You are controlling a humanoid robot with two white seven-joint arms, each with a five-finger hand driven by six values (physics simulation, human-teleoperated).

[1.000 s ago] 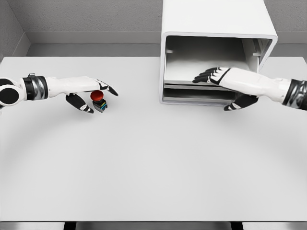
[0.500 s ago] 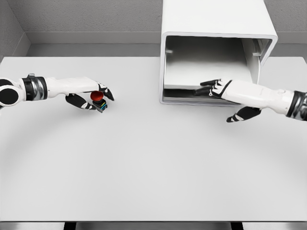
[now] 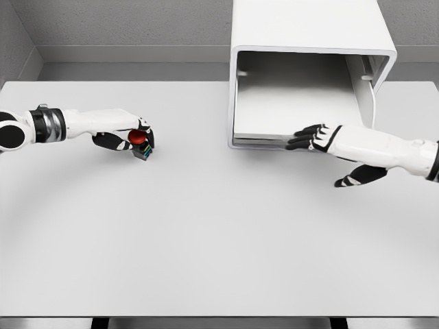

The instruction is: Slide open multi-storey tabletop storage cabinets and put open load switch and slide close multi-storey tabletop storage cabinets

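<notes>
L hand [image 3: 134,138] had just closed on red switch [image 3: 140,141]; R hand [image 3: 317,137], fingers spread, drew cabinet [image 3: 309,41] drawer [image 3: 288,110] out, ready for loading

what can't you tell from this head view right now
- Red-capped load switch, head view: body mostly covered by the left robot hand; firmness of grip unclear.
- White tabletop storage cabinet: top cut off by the upper edge; lower storeys hidden behind the drawer.
- Right robot hand: fingertips cover the drawer's front edge, contact unclear.
</notes>
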